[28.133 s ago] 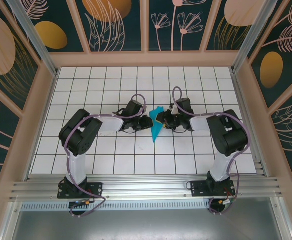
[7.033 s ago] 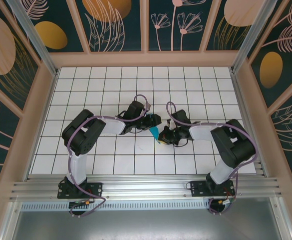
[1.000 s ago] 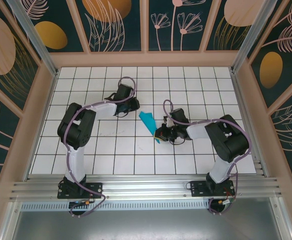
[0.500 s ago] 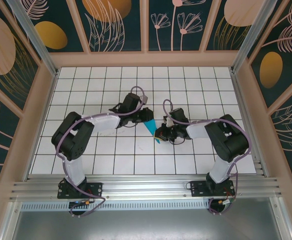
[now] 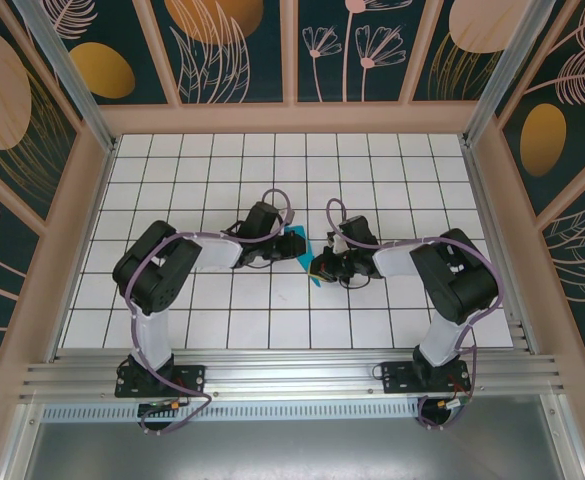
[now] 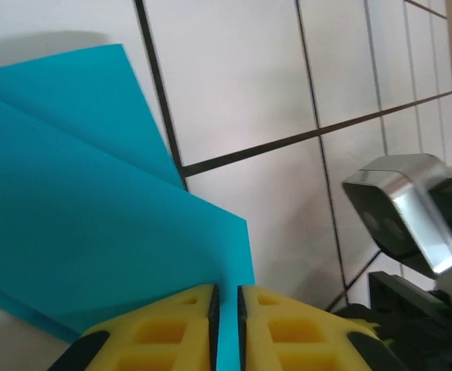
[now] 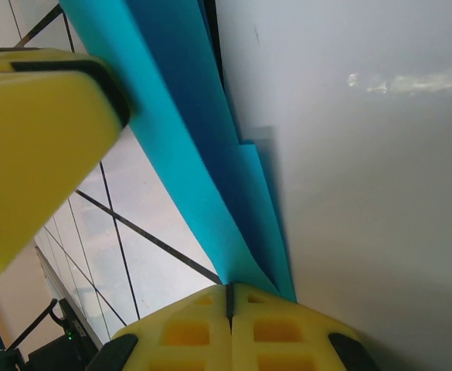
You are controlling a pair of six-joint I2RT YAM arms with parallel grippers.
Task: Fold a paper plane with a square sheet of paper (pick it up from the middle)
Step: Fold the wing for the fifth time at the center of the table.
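At table (image 5: 372, 170) centre, left gripper (image 6: 226, 301) hovers over paper plane (image 6: 79, 224) edge, fingers (image 6: 171, 328) nearly together; right gripper (image 7: 229, 297) clamps its other end, fully closed.

Top camera looks steeply down over the whole bench (image 5: 172, 160); both wrist cameras sit close against the shared paper (image 6: 71, 193).

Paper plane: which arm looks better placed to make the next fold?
Probably left: the left hand hovers over the wide end of the paper plane, free to swing, while the right hand clamps its narrow tip.
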